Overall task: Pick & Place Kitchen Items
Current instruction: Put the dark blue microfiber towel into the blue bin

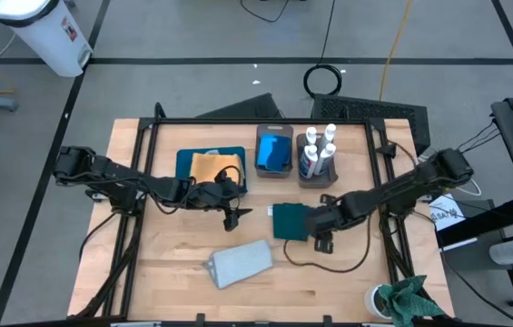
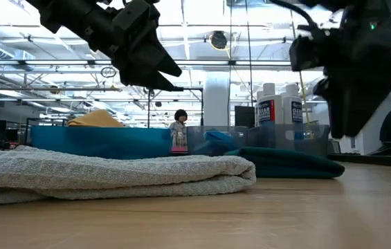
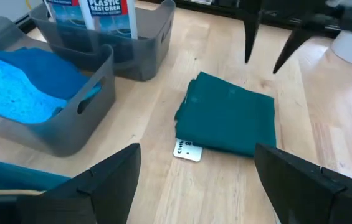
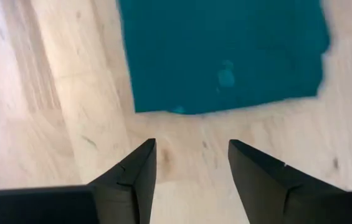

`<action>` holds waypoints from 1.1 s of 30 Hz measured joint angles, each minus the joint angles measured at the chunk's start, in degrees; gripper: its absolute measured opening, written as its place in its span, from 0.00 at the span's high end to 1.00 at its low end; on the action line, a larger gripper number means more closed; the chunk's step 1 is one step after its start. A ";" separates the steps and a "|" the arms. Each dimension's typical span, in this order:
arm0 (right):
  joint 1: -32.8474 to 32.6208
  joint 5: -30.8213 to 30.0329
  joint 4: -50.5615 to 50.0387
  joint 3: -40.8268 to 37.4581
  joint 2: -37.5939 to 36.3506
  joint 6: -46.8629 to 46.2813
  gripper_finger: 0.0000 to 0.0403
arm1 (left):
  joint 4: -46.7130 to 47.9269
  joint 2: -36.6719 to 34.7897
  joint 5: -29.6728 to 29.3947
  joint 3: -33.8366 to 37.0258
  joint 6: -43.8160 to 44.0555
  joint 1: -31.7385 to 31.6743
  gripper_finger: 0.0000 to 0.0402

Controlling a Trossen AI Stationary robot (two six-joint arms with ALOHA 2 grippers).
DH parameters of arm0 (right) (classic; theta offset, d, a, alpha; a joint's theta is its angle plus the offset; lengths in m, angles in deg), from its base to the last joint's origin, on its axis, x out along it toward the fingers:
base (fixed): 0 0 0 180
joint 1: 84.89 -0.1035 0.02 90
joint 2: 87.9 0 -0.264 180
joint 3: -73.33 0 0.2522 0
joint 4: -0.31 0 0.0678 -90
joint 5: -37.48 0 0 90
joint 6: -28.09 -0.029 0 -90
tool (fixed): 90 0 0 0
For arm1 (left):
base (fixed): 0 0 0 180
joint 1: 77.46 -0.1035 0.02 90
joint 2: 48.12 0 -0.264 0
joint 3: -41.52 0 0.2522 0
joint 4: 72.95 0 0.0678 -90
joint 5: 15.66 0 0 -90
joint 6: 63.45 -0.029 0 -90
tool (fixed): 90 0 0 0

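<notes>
A folded dark teal cloth (image 1: pixel 289 221) lies flat on the table near its middle. My right gripper (image 4: pixel 191 143) hovers open just beside the cloth's right edge (image 4: pixel 225 53), touching nothing. My left gripper (image 3: pixel 195 148) is open and empty above the table left of the cloth (image 3: pixel 228 118). A pale grey folded cloth (image 1: pixel 240 263) lies nearer the front. A mustard cloth (image 1: pixel 212 166) lies on the teal tray (image 1: pixel 183 162). Blue cloths (image 1: pixel 274 150) and white bottles (image 1: pixel 320 150) sit in two grey bins at the back.
A dark green rag (image 1: pixel 406 300) sits at the front right corner. A small white tag (image 3: pixel 187 151) lies on the table at the teal cloth's edge. A black frame rail (image 1: pixel 265 122) runs round the table. In the low view, people stand in the room behind.
</notes>
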State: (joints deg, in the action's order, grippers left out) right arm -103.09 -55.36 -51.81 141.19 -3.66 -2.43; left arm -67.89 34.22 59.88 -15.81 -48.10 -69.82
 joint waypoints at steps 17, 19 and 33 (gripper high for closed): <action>3.97 -1.97 40.64 -27.79 -7.58 -35.08 0.58 | -0.48 0.00 -0.20 0.00 0.15 0.00 0.21; 4.98 -2.07 47.08 -30.99 -7.51 -35.25 0.58 | -0.54 0.00 -0.20 0.00 0.13 0.00 0.21; 8.46 -6.34 62.06 -34.44 -0.71 -27.74 0.58 | -1.73 0.00 -0.68 -0.02 0.11 0.00 0.21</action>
State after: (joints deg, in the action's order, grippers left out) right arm -94.63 -61.71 10.25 106.75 -4.37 -30.17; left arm -69.62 34.22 59.20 -15.84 -47.98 -69.82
